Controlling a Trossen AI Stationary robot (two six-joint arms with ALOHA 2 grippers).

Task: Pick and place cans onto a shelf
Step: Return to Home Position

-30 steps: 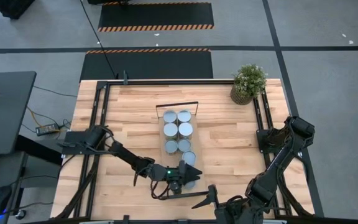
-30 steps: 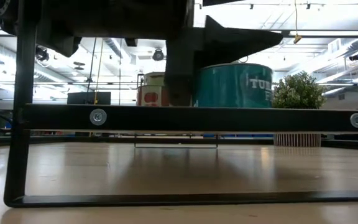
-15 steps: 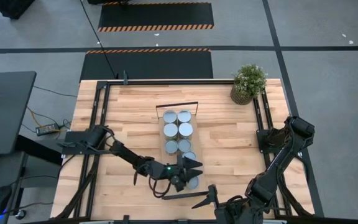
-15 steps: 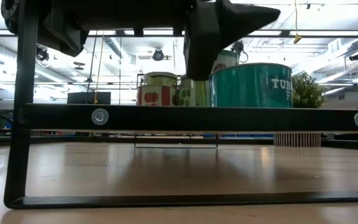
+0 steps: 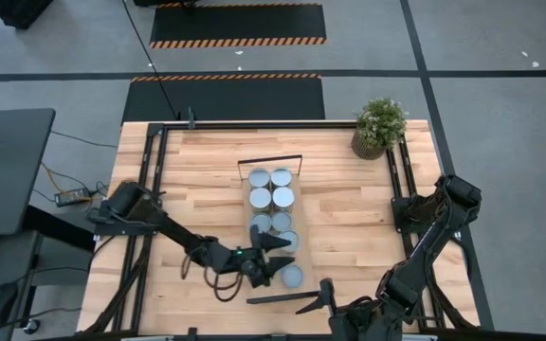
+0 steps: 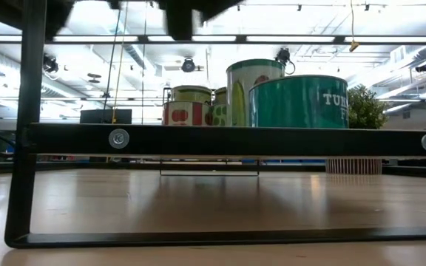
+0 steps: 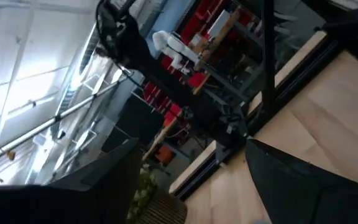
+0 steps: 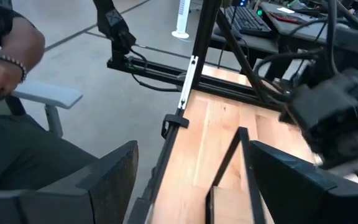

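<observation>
Left gripper (image 5: pixel 282 252): jaws spread, holding nothing. It is raised over the near end of the shelf (image 5: pixel 271 157). The nearest can (image 5: pixel 293 276) is just beside the jaws, apart from them, on the side toward the right arm. One other can stands alone, the rest stand in pairs farther along. All are on the shelf, none on the bare counter (image 5: pixel 197 170). The shelf's long axis runs straight away from the robot. Pulling out likely means going back toward the left arm's own base, away from the row, so no jaw clips a can. Right gripper (image 8: pixel 191 148): jaws also apart and empty, parked at the near counter edge, arm folded.
</observation>
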